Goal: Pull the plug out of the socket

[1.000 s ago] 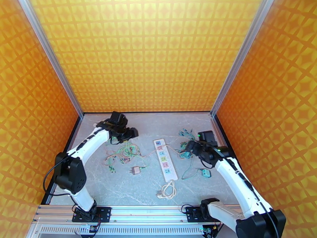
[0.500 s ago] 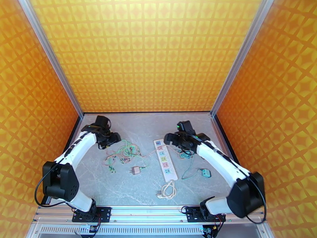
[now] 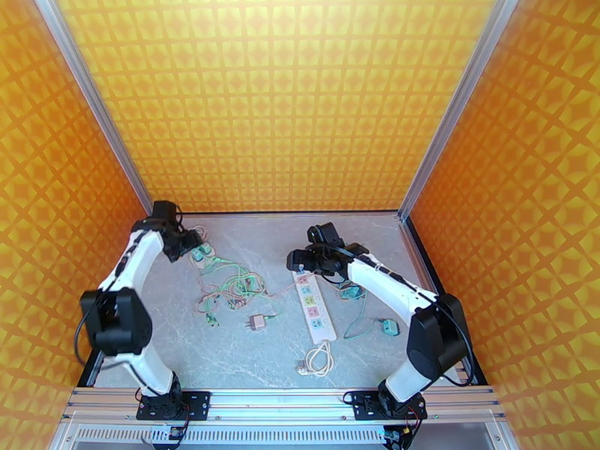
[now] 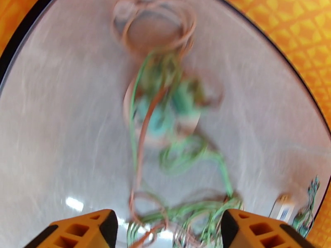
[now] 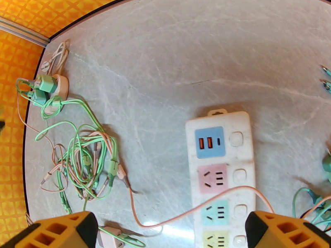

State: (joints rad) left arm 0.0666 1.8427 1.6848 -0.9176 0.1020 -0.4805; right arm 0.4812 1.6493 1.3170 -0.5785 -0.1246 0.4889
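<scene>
Right gripper (image 5: 171,231) spread wide, holding nothing, above far end of power strip (image 5: 219,162); pink cable (image 5: 161,223) crosses it. Left gripper (image 4: 167,230) spread over blurred cable tangle (image 4: 165,120).

Pink cable (image 5: 231,189) crosses socket (image 5: 219,160) — far end clear.
</scene>
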